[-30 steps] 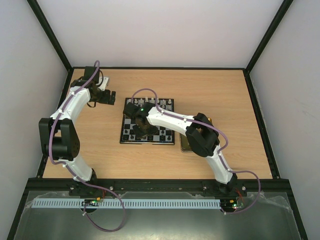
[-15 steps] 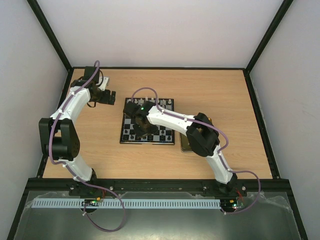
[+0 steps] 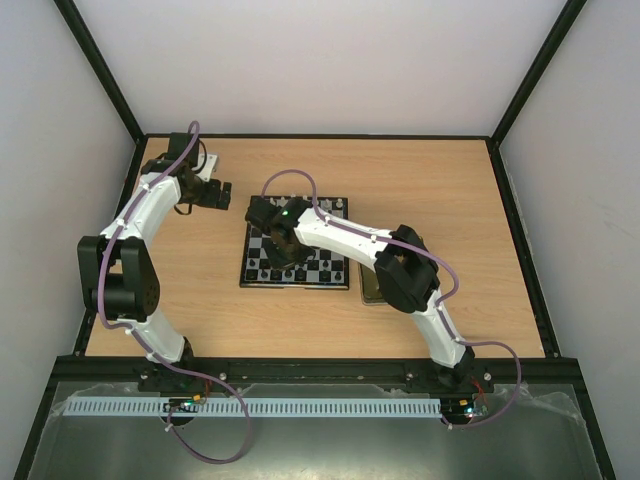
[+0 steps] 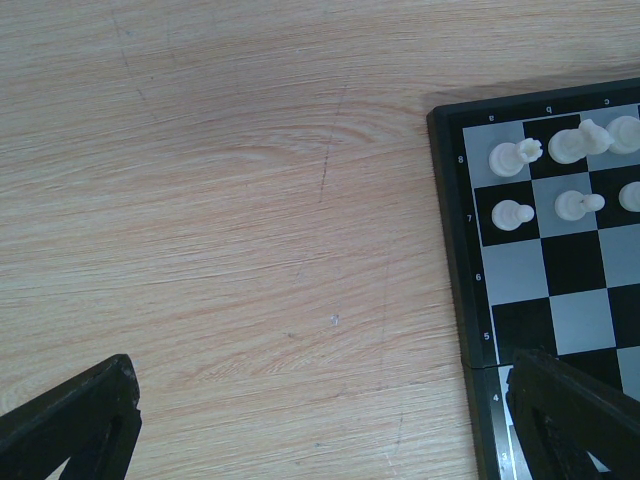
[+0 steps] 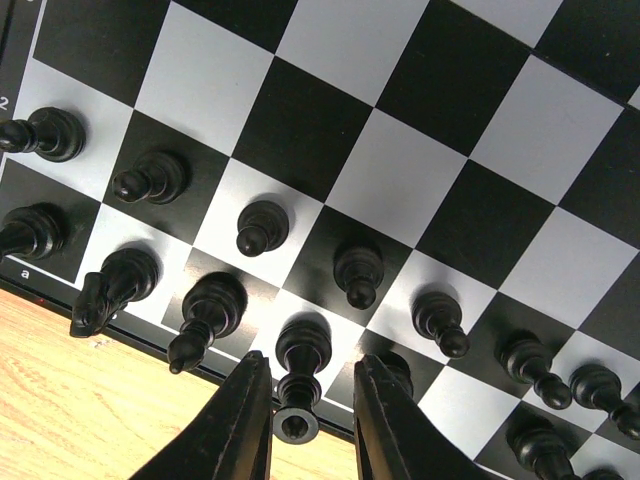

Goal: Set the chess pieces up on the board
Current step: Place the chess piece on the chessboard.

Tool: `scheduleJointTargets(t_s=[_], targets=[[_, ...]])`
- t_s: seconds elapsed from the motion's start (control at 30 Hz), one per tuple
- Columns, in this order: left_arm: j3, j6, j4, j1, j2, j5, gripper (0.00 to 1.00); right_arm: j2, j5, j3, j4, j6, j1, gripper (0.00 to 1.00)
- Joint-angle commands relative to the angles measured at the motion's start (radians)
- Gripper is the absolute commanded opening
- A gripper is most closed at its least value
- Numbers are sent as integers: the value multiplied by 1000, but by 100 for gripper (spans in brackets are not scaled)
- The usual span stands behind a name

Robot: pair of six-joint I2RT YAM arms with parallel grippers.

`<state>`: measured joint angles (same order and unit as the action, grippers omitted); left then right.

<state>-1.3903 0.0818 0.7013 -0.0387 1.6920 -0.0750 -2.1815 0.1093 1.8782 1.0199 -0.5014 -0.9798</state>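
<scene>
The board point(image 3: 318, 262) lies mid-table, with black chessmen point(image 3: 300, 274) along its near rows and white chessmen point(image 3: 335, 207) at its far edge. My right gripper point(image 3: 283, 248) hangs over the board's left near part. In the right wrist view it point(image 5: 311, 362) is slightly open around a tall black piece point(image 5: 300, 385) that stands on a light back-row square; a gap shows at the right finger point(image 5: 385, 425). Black pawns point(image 5: 358, 275) fill the row ahead. My left gripper point(image 3: 222, 195) is wide open and empty over bare wood point(image 4: 320, 430), left of the board's corner point(image 4: 450, 200) with white pieces point(image 4: 514, 157).
A yellowish tin point(image 3: 370, 288) lies at the board's right near side, mostly under my right arm. The board's near rim and wood point(image 5: 90, 420) show just below the right fingers. Black frame posts and pale walls bound the table.
My right gripper has drawn back a little toward the far side over the board's left part. The left arm has not moved.
</scene>
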Motion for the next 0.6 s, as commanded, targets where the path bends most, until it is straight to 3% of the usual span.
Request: scheduleJointTargets(t_s=[0.0, 0.57], targets=[[-7, -4, 5, 3, -8, -3, 100, 9, -20, 22, 40, -3, 5, 22], [-8, -3, 6, 3, -8, -3, 100, 7, 21, -18, 27, 3, 6, 21]])
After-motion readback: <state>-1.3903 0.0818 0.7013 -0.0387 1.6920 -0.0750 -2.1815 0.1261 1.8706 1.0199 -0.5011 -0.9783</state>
